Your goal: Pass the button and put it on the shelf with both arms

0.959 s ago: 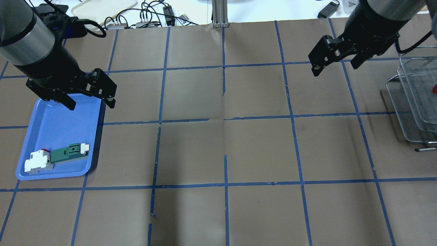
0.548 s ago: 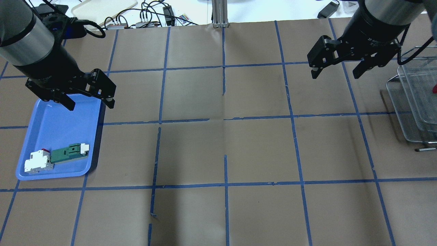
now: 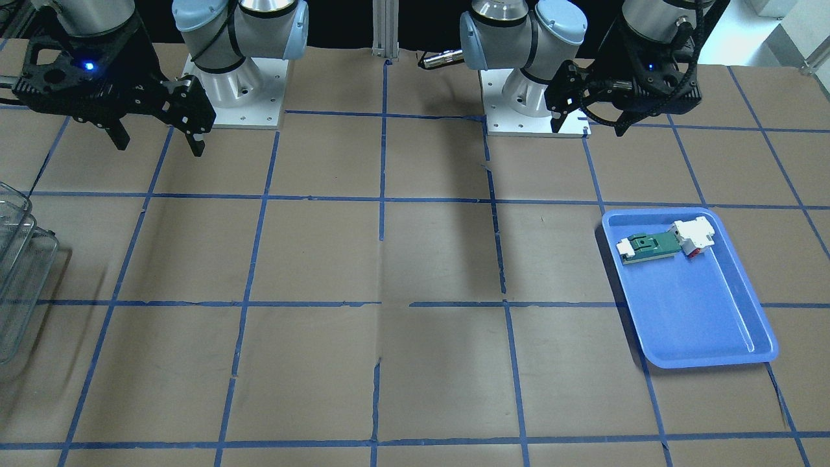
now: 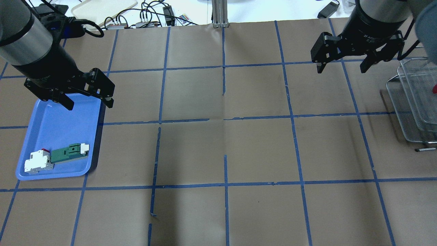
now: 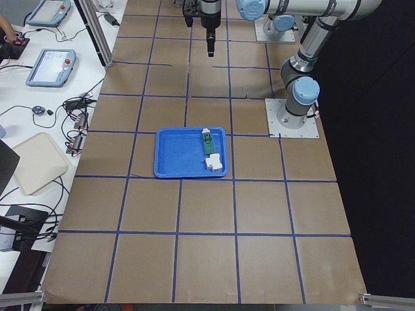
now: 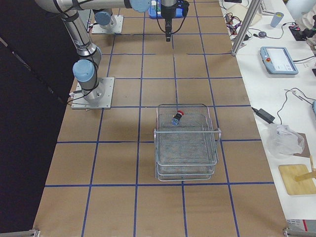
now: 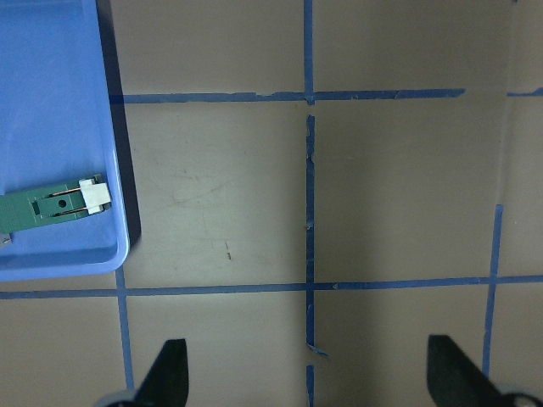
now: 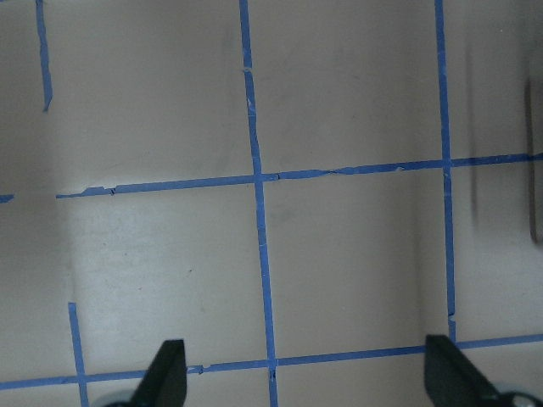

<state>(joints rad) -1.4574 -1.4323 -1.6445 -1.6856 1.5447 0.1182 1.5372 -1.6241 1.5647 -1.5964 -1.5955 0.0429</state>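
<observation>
The button [image 6: 177, 116], red-capped, lies on the top tier of the wire-mesh shelf [image 6: 186, 148]. In the overhead view only a red sliver of it [image 4: 434, 89] shows at the right edge, inside the shelf [image 4: 411, 102]. My right gripper [image 4: 341, 70] is open and empty, held above the table left of the shelf; it also shows in the front view [image 3: 159, 146]. My left gripper [image 4: 89, 105] is open and empty, above the far right corner of the blue tray [image 4: 51, 123]. Both wrist views show spread fingertips over the paper, the left one also part of the blue tray.
The blue tray holds a green-and-white flat part [image 4: 70, 152] and a white block with a red tip [image 4: 37, 162] at its near end. The table is brown paper with a blue tape grid. Cables and devices lie beyond the far edge.
My right gripper has turned and drifted a little right and toward the far edge, still open. My left gripper has barely moved.
</observation>
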